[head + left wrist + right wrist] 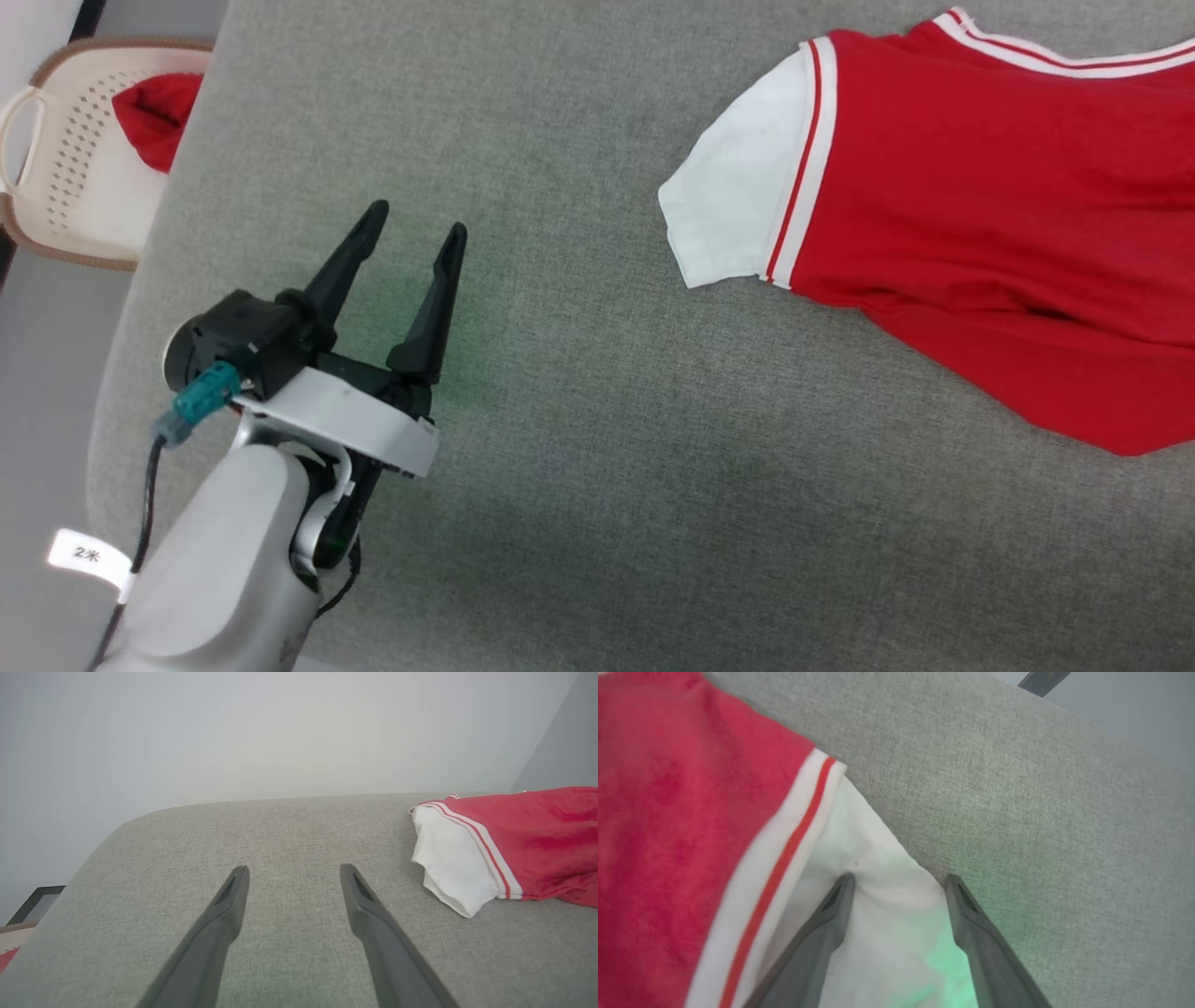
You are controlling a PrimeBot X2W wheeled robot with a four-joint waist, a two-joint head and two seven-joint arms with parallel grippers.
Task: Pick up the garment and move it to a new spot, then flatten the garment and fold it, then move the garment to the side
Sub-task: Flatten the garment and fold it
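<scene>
The garment [980,205], a red jersey with white sleeves and red-white bands, lies spread on the grey fabric surface [579,448] at the upper right of the head view. One white sleeve [724,201] points left. My left gripper [415,224] stands open over bare grey fabric, well left of that sleeve; the left wrist view has the garment [528,844] off to the right of the spread fingers [229,905]. My right gripper [899,879] is open just over a white sleeve [873,896], its fingertips spanning the cloth near the sleeve's edge, not closed on it.
A cream perforated basket [70,159] stands off the surface at the far left, with a plain red cloth [154,112] in it. The grey surface's rounded left edge runs beside my left arm. A pale wall rises behind the surface in the left wrist view.
</scene>
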